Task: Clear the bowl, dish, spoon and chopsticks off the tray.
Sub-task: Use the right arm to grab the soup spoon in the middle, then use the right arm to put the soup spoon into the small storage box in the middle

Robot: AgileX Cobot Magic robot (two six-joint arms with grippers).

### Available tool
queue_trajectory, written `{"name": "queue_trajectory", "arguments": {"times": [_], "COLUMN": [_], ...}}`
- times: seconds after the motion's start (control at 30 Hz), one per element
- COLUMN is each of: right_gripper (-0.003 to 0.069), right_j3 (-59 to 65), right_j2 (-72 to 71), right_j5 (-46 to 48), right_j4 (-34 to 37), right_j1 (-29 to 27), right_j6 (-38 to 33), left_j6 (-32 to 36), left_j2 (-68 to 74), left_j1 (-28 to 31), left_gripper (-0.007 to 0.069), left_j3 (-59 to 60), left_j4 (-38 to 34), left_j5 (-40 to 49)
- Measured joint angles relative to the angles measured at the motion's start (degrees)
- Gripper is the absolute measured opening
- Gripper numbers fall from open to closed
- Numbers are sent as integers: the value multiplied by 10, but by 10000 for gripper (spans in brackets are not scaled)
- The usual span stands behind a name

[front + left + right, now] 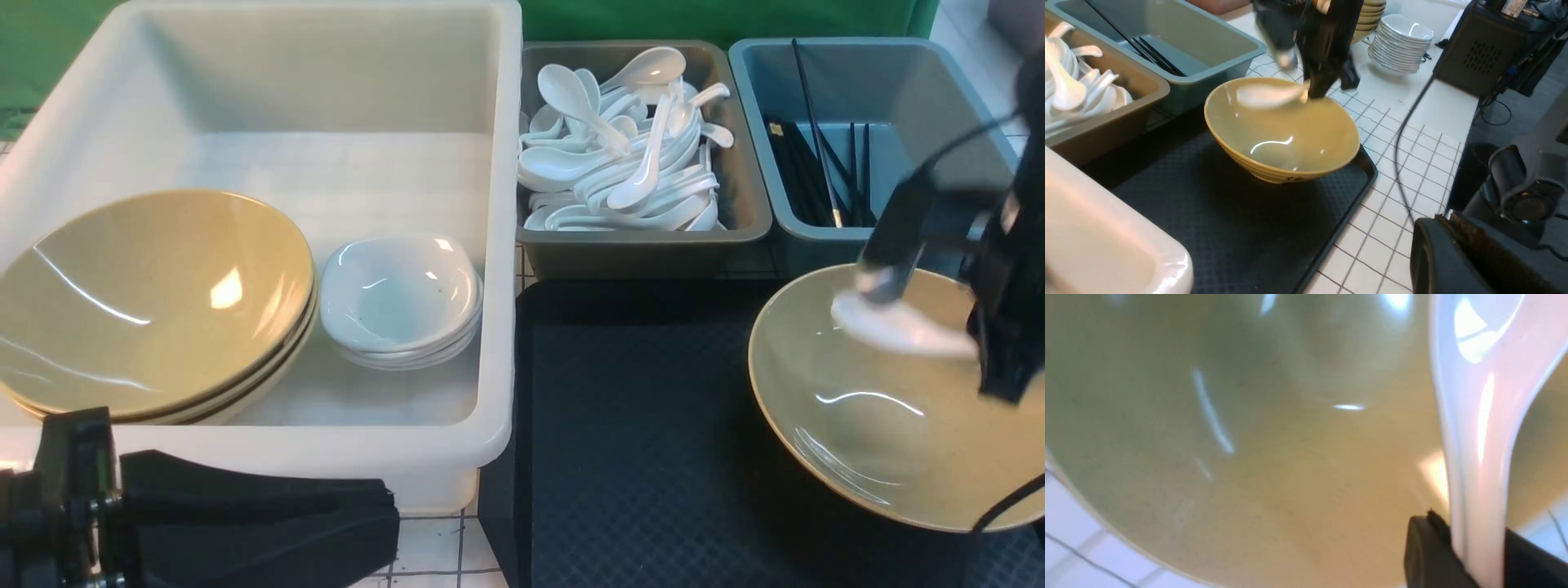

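Observation:
The tan bowl [865,425] [1282,134] stands on the right part of the black tray [637,457] [1229,228]. My right gripper [980,343] [1478,539] is shut on the handle of the white spoon [898,327] [1267,94] [1478,416], holding its scoop over the bowl's far side. My left gripper [392,514] [1447,218] is shut and empty, raised in front of the white tub. A small white dish [398,294] tops a stack inside that tub. Black chopsticks [824,163] lie in the blue bin.
The white tub [498,245] at left also holds stacked tan bowls [147,302]. A grey bin [653,249] full of white spoons and the blue bin [898,90] stand behind the tray. More stacked white dishes [1400,45] and a black cable [1404,143] lie beyond the tray's right side.

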Motion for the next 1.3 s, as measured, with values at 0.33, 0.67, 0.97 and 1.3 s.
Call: {"name": "queue_trajectory", "arguments": {"times": [0.33, 0.67, 0.97, 1.3], "right_gripper": [115, 132, 465, 468], "right_j3": [-220, -481, -552, -595], "right_j2": [88, 392, 448, 345], "right_j5": [-164, -312, -292, 9], "right_j4": [176, 204, 203, 202], "right_j1": [17, 30, 30, 30], "right_j6": [115, 154, 170, 163], "left_j6": [-13, -24, -26, -93], "left_j2": [0, 0, 0, 0], "left_j1": [0, 0, 0, 0], "left_gripper": [-1, -1, -1, -1], "left_j3": [0, 0, 0, 0], "left_j4": [13, 13, 32, 130], "left_j5": [-136, -206, -198, -172]}}
